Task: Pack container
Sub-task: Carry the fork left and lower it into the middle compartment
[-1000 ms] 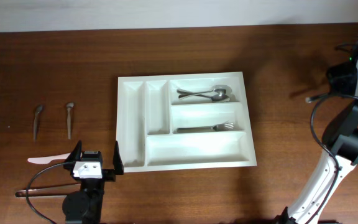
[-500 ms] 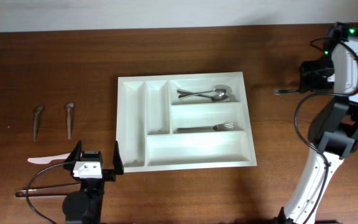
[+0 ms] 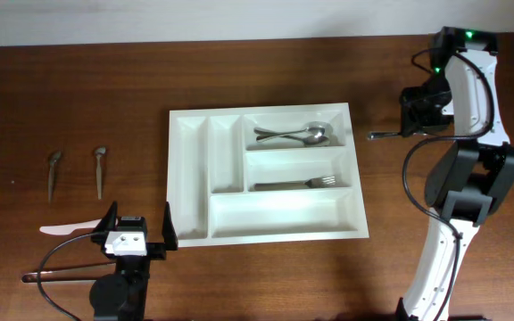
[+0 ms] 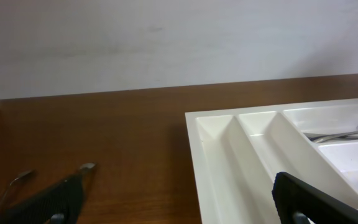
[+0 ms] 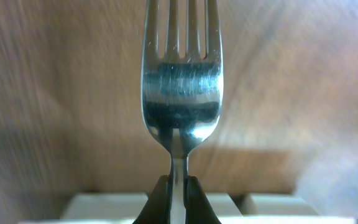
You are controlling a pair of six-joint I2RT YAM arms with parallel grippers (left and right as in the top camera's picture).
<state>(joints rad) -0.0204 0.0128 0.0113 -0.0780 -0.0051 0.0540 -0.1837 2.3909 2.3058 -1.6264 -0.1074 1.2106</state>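
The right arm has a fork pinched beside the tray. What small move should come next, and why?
Probably carry the fork in the right gripper leftward over the container, to its middle horizontal compartment: the fork is right of the container, outside it, and another fork already lies in that compartment.

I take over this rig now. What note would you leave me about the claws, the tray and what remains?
Left claw: open, empty, by the cutlery tray's near-left corner.
Right claw: shut on a fork, right of the tray.
Done: two spoons in the top right compartment, a packed fork in the one below.
Left: place the held fork; two small spoons and a white utensil lie left of the tray.
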